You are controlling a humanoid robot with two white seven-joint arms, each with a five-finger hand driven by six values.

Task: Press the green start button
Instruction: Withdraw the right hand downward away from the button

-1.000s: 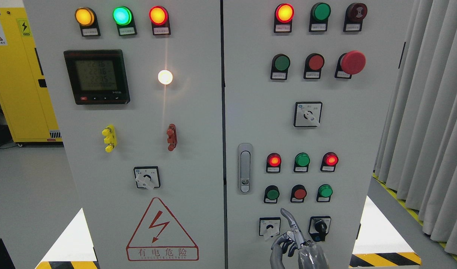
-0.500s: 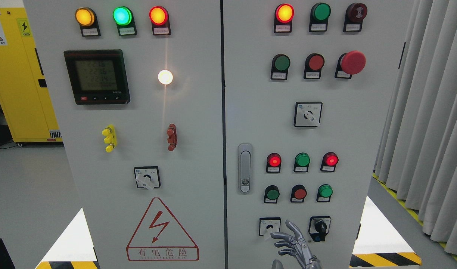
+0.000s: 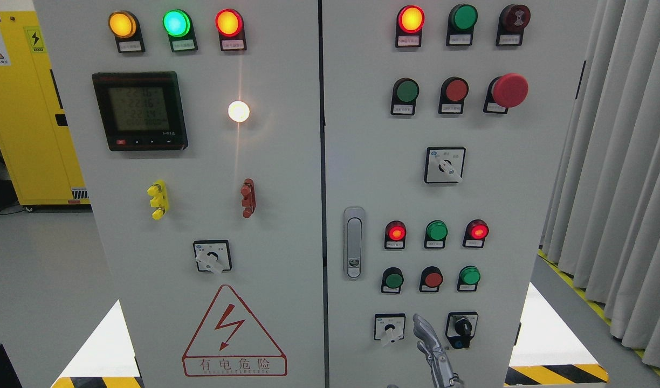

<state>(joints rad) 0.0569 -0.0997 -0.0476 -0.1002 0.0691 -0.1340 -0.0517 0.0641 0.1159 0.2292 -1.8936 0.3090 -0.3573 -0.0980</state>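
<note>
- Landmark: black key switch (image 3: 461,328) at the foot of the right door
- Right hand (image 3: 431,350) just left of it, edge-on, fingers straight and pressed together, holding nothing; panel contact: cannot tell
- Left hand out of view
- Likely target: green button (image 3: 469,276) straight above the key switch; another green button (image 3: 393,280) up-left, so check the label
- Lift, press square with one fingertip, clear of the red button (image 3: 432,279)

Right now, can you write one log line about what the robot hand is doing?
right hand: low on panel, between two selector switches, touching nothing | fingers: extended upward, pressed together | green buttons: above hand, none pressed yet | left hand: out of view
</note>
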